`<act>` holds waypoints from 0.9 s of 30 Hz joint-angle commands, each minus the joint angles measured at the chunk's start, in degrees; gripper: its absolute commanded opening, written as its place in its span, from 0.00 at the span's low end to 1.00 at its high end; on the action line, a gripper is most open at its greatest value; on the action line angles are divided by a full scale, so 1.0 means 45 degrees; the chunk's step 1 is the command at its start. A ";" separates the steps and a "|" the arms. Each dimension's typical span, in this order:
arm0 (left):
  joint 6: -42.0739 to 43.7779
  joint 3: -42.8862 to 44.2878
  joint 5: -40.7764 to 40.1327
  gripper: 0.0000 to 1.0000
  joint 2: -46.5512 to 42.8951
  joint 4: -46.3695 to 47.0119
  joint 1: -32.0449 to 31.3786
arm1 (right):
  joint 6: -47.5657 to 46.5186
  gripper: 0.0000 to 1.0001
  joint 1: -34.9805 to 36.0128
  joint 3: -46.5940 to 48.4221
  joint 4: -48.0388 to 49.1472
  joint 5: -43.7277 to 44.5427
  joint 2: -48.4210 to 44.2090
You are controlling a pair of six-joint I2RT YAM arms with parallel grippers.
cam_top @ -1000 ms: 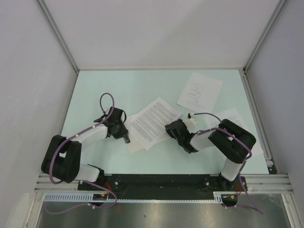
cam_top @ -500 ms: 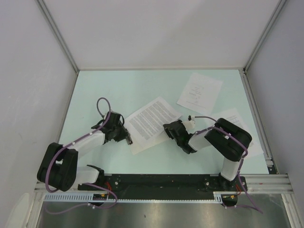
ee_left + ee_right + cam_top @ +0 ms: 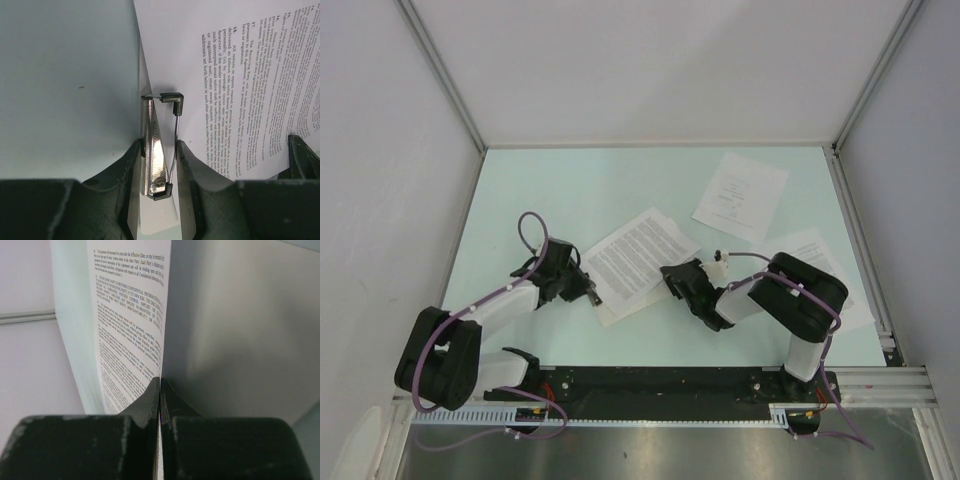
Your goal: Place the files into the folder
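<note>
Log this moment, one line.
left tool: shut on folder clip | right tool: shut on printed sheet edge | title page: loose, far right

Top external view: fixed high behind both arm bases, facing down and forward over the whole pale green surface (image 3: pixel 520 190).

Left wrist view: very near, looking out along the left hand (image 3: pixel 159 147) at a silver-and-black metal clip (image 3: pixel 152 145).

Right wrist view: equally near, sighting along the right hand (image 3: pixel 160 385), almost edge-on to a densely printed white paper sheet (image 3: pixel 130 315).

That sheet appears in all three views.
</note>
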 commanded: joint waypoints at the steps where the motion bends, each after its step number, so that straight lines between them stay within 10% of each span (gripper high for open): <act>1: -0.1649 -0.0519 0.0425 0.00 -0.0221 -0.0502 -0.0109 | 0.0061 0.00 0.0346 -0.0481 0.0046 0.1496 -0.0084; 27: -0.2706 -0.0364 0.0211 0.00 -0.0280 -0.0834 -0.0148 | -0.0915 0.00 0.1285 -0.1126 0.1528 0.2865 -0.0008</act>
